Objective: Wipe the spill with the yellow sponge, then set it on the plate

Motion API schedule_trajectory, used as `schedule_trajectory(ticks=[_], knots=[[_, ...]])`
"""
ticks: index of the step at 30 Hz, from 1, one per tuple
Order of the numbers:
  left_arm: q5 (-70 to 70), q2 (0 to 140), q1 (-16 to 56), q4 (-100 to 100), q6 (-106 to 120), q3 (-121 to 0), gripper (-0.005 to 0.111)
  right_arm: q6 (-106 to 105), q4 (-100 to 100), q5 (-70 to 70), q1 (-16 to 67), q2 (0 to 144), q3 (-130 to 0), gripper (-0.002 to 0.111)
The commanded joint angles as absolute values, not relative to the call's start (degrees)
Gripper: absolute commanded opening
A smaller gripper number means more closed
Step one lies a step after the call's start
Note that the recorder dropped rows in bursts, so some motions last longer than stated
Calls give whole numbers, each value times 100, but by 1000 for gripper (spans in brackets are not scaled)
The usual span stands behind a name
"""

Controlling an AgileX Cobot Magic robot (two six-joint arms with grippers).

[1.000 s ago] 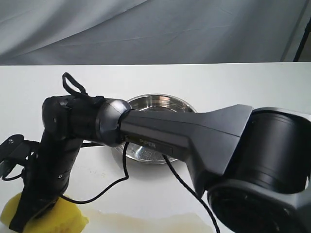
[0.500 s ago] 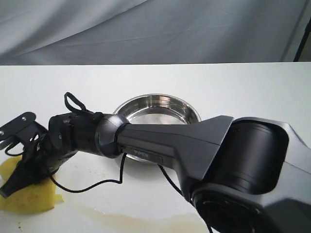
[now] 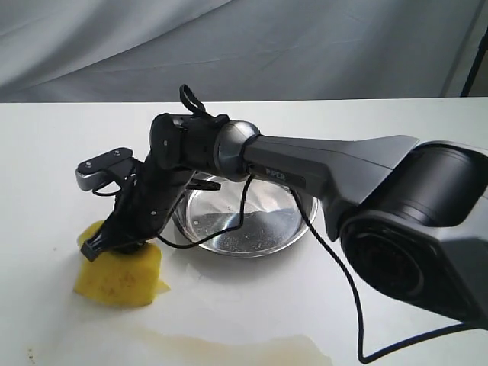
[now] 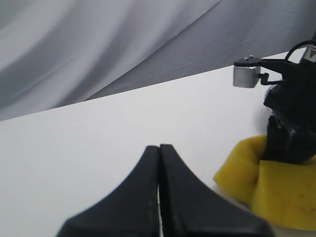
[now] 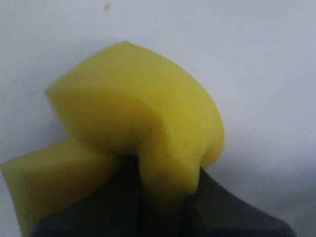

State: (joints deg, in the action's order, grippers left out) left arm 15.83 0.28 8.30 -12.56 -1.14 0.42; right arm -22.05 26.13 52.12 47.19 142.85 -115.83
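Exterior: right gripper [image 3: 114, 245] clamps sponge [image 3: 120, 276], just left of plate [image 3: 293, 232]. Pale amber spill still visible in front.
Left wrist: left gripper [image 4: 159, 182] fingers together, empty.
Right wrist: sponge folded between jaws.
Wipe still under way; placing on plate remains.

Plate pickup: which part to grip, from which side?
I'd pinch the plate by its raised sloping rim at the near-right in the exterior view, from above, one finger inside, one outside. It's shallow and flat on the table, so only the rim gives an edge; the right arm covers its left and far sides.
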Motion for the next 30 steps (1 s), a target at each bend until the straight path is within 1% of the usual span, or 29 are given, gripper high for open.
schedule_trajectory(ticks=[1,14,19,26,30], knots=[[1522,0,861,-1250,-147,0,0,-2547,2304,6996,4742,14430,-11472,0],[1522,0,861,-1250,-147,0,0,-3032,2276,6996,4801,14319,-11406,0],[1522,0,861,-1250,-147,0,0,-3298,2172,6996,5112,14225,-11406,0],[1522,0,861,-1250,-147,0,0,-3052,568,6996,5667,14210,-11406,0],[1522,0,861,-1250,-147,0,0,-3000,790,6996,5671,14146,-11349,0]])
